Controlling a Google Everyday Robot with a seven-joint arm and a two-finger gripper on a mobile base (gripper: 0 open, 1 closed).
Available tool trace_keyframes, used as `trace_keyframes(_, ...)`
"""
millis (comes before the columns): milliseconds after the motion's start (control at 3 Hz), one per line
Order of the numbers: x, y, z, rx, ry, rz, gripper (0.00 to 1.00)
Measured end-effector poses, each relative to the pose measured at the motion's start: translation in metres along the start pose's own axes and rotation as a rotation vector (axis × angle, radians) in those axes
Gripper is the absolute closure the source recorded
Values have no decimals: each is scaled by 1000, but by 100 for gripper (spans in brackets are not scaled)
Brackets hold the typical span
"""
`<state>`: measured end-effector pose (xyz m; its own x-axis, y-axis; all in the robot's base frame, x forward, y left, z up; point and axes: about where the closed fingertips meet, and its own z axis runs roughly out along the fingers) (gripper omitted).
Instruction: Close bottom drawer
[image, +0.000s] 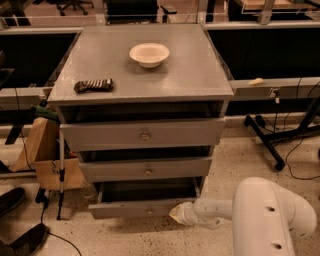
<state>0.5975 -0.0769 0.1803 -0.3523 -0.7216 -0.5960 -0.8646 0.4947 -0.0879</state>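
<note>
The bottom drawer (135, 208) is the lowest of three grey drawers in the cabinet and stands pulled out, its dark inside showing above a slim flat front with a small central knob. My gripper (176, 214) sits low at the right end of that front, touching or nearly touching it, at the end of the white arm (260, 217) that reaches in from the lower right. The middle drawer (146, 169) and top drawer (144, 134) are also slightly out.
A white bowl (149, 54) and a dark snack packet (93, 85) lie on the cabinet top (190, 75). A brown paper bag (42, 150) and a thin stand (61, 170) are left of the cabinet. A black chair base (272, 140) sits at right. Shoes (20, 235) lie bottom left.
</note>
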Motion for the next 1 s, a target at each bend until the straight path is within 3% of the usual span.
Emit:
trace_keyframes(333, 32, 19, -24, 44, 29, 25, 100)
trace_keyframes(667, 57, 29, -35, 69, 42, 26, 100)
trace_keyframes(1000, 62, 26, -36, 83, 42, -15, 100)
